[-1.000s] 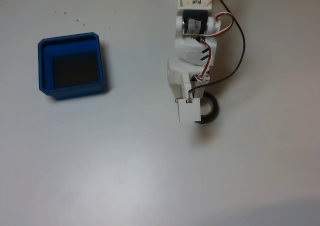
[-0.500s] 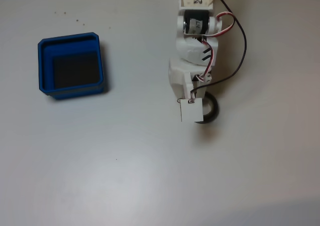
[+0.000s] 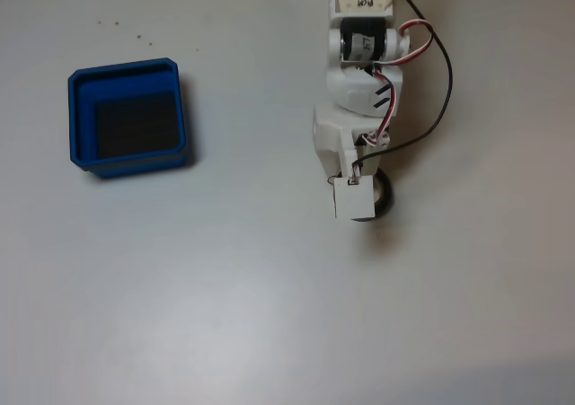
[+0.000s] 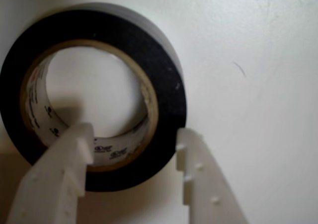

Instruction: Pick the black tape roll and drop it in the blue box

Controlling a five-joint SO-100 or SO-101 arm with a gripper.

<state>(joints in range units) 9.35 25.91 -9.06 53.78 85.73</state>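
The black tape roll lies flat on the white table, its pale beige core facing up. In the wrist view my gripper is open and straddles the roll's near wall. The left finger reaches into the hole and the right finger stands just outside the black rim. In the fixed view the white arm comes down from the top and covers most of the tape roll. The blue box sits far to the left with a dark floor and nothing in it.
A black cable loops out to the right of the arm. A few small dark specks dot the table above the box. Bare white table lies between box and arm and across the lower half.
The arm has shifted a little to the right in the fixed view, covering more of the tape roll. The box has not moved.
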